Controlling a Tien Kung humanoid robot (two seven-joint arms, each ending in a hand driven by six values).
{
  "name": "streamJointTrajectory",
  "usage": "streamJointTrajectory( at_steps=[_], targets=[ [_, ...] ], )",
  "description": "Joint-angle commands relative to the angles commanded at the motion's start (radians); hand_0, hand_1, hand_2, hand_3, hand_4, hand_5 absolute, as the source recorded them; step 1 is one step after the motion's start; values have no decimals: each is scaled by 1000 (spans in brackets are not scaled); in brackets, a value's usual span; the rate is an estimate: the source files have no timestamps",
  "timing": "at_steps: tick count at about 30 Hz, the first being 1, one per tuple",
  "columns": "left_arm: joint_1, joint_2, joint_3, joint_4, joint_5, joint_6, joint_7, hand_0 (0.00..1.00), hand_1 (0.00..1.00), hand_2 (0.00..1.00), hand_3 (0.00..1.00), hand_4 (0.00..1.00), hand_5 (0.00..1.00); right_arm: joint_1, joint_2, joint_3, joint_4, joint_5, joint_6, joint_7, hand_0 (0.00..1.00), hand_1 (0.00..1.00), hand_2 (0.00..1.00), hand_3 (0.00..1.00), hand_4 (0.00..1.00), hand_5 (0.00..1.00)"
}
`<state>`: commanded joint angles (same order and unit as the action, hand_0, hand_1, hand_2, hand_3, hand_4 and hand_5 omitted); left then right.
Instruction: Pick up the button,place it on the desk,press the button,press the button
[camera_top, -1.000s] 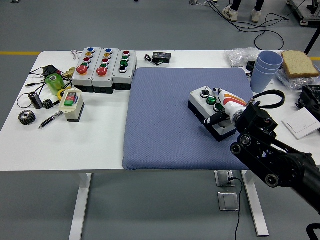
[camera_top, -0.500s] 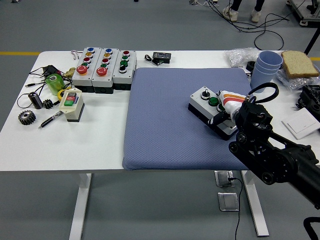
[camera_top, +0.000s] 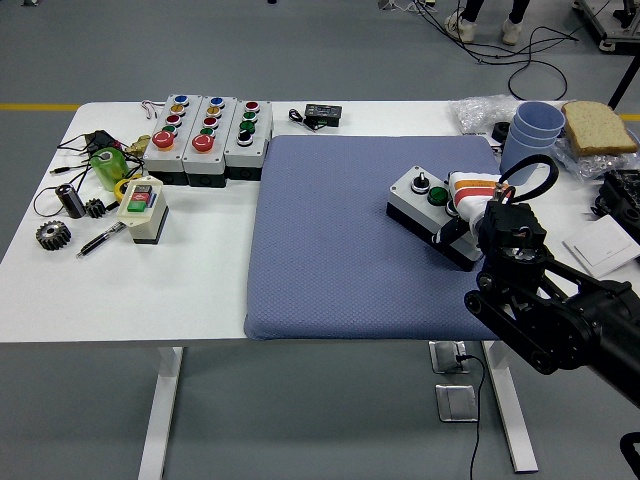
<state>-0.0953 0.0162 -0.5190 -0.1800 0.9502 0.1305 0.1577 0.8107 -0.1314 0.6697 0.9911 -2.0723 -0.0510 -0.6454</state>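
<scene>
We locate the button box (camera_top: 428, 205), a grey-topped unit on a black base carrying a black selector knob and a green push button, over the right part of the blue mat (camera_top: 340, 240); its right end sits in the right hand (camera_top: 470, 205). We cannot tell whether the box rests on the mat or is lifted just above it. The right hand, with its white, orange and red striped covering, has its fingers closed on the box, and the black right arm (camera_top: 550, 310) enters from the lower right corner. The mat lies on the white tabletop (camera_top: 120, 290). Well apart, at the far left, we note three more button boxes (camera_top: 208, 135) standing side by side, and near them a small switch box (camera_top: 143, 208). At the far right stands a stack of blue cups (camera_top: 530, 138).
</scene>
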Motion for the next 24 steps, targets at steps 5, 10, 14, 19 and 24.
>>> streamJointTrajectory(
  at_steps=[5, 10, 14, 19, 24],
  targets=[
    [-4, 2, 10, 0, -21, 3, -5, 627, 658, 677, 594, 345, 643, 6, -57, -44, 68, 12, -24, 0, 12, 88, 329, 429, 765, 194],
    [-6, 4, 11, 0, -30, 4, -8, 627, 658, 677, 594, 345, 643, 15, -97, -77, 128, 17, -61, 40, 12, 88, 329, 429, 765, 194],
    [-9, 5, 12, 0, -26, 4, -7, 626, 658, 676, 594, 346, 644, 26, -121, -105, 173, 23, -69, 121, 15, 81, 322, 416, 775, 198],
    [-10, 6, 8, 0, -26, 5, -7, 626, 658, 676, 594, 345, 644, 46, -148, -151, 205, 21, -82, 267, 16, 73, 313, 405, 796, 209],
    [-9, 5, 8, 0, -31, 6, -8, 626, 658, 676, 594, 346, 645, 63, -164, -196, 222, 31, -75, 396, 9, 63, 304, 401, 810, 216]
  ],
)
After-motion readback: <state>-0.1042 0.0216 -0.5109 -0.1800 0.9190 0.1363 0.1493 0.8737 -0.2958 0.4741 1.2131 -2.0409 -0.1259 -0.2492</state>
